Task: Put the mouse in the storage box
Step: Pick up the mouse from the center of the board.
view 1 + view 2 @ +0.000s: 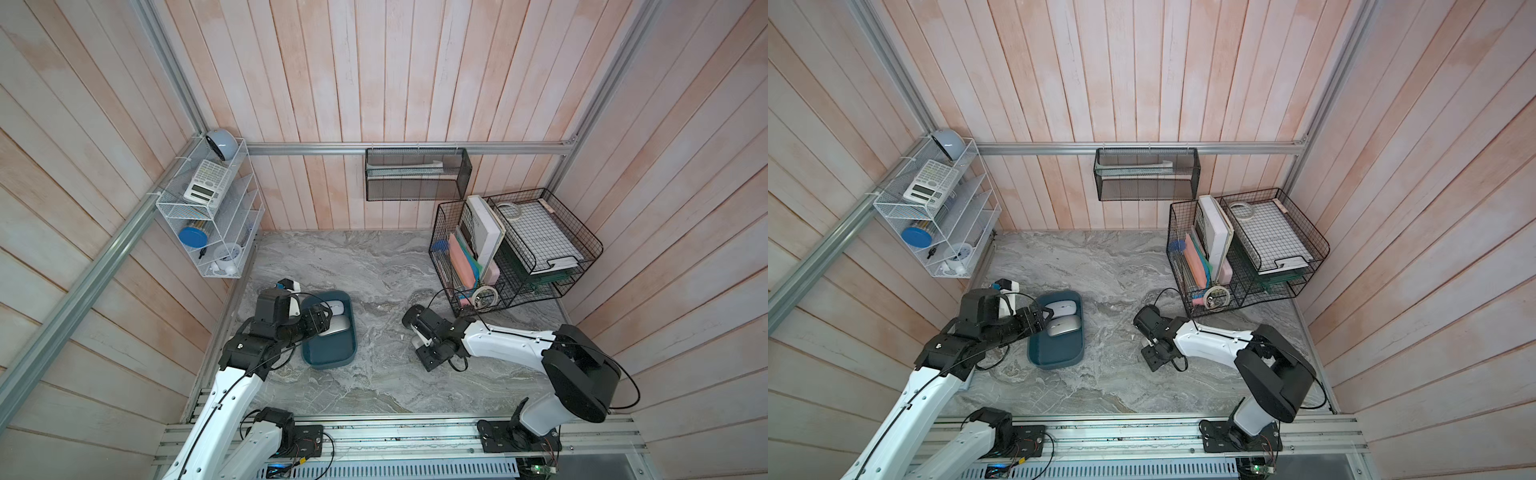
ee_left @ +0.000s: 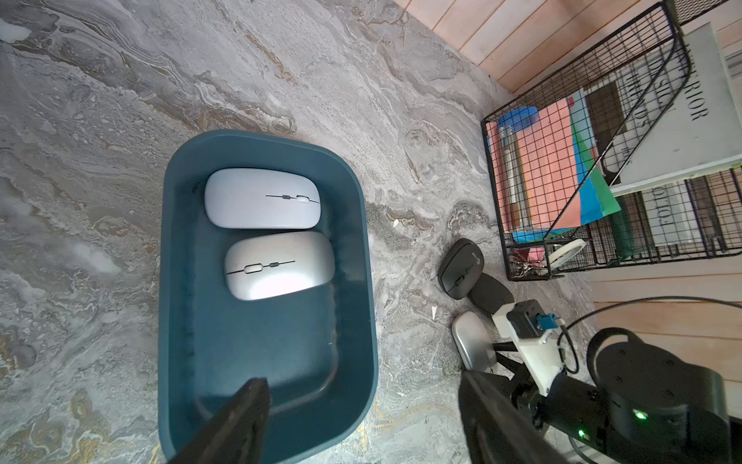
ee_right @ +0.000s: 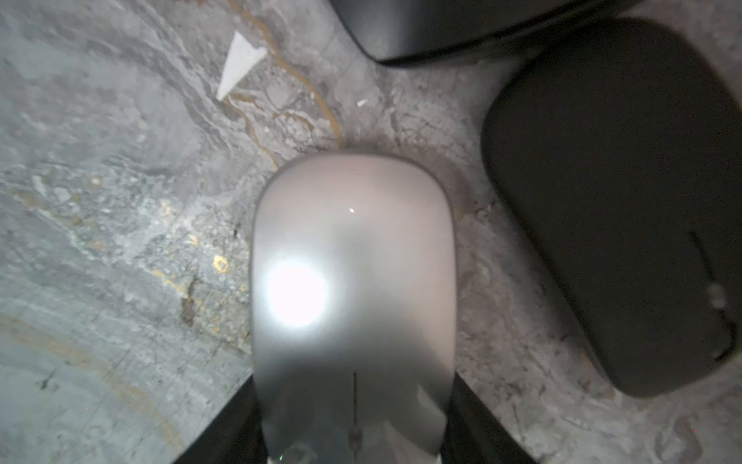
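Note:
The storage box (image 1: pixel 330 365) (image 1: pixel 1054 365) (image 2: pixel 363 281) is a shallow teal bin on the marble table, left of centre. A white mouse (image 2: pixel 257 199) and a silver mouse (image 2: pixel 277 265) lie side by side in its far half. My left gripper (image 2: pixel 361 385) (image 1: pixel 322 320) hovers open over the bin's near end, holding nothing. Right of centre, another silver mouse (image 3: pixel 353 281) (image 2: pixel 471 345) rests on the table. My right gripper (image 3: pixel 353 422) is shut on it, one black finger against each side.
Two black mice (image 2: pixel 459 269) (image 2: pixel 490 293) lie right beside the gripped mouse, the nearer one (image 3: pixel 614 201) a finger's width away. Black wire baskets (image 1: pixel 515 249) with books and folders stand just behind. A white wire rack (image 1: pixel 208 216) hangs on the left wall.

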Tool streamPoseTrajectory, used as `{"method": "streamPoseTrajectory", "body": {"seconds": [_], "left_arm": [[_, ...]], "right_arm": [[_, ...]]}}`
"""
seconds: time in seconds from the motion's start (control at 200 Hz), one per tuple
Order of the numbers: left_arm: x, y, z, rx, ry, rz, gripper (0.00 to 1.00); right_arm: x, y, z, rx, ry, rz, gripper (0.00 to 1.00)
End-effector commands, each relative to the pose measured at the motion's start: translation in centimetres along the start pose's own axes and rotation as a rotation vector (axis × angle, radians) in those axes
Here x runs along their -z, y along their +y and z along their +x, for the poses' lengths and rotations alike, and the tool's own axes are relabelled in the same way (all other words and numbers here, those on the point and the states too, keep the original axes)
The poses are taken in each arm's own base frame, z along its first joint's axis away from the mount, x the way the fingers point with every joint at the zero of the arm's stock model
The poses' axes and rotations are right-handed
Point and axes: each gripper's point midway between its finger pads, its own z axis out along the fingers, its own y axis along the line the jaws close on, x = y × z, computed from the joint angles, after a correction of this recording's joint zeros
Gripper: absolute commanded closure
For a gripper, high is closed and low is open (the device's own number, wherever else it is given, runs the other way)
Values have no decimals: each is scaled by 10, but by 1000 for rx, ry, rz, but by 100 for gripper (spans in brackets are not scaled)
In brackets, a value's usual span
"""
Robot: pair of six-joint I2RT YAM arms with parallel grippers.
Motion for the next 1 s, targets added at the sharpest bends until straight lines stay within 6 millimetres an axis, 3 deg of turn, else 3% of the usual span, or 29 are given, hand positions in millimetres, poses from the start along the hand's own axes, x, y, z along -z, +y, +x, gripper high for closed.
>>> {"method": "streamPoseTrajectory", "body": {"seconds": [0.0, 0.24, 0.55, 0.995], "left_arm": [[-2, 2, 5, -17, 9, -3, 20], [-5, -8, 8, -18, 35, 60, 20], [-4, -53, 24, -35, 133, 323, 23], [5, -79, 34, -49, 180, 484, 24]], "right_arm": [[16, -2, -12, 25, -88, -4, 39], [47, 9, -26, 64, -245, -95, 42], [91, 41, -35, 172, -457, -253, 44], [129, 77, -41, 321, -560, -359, 46]]}}
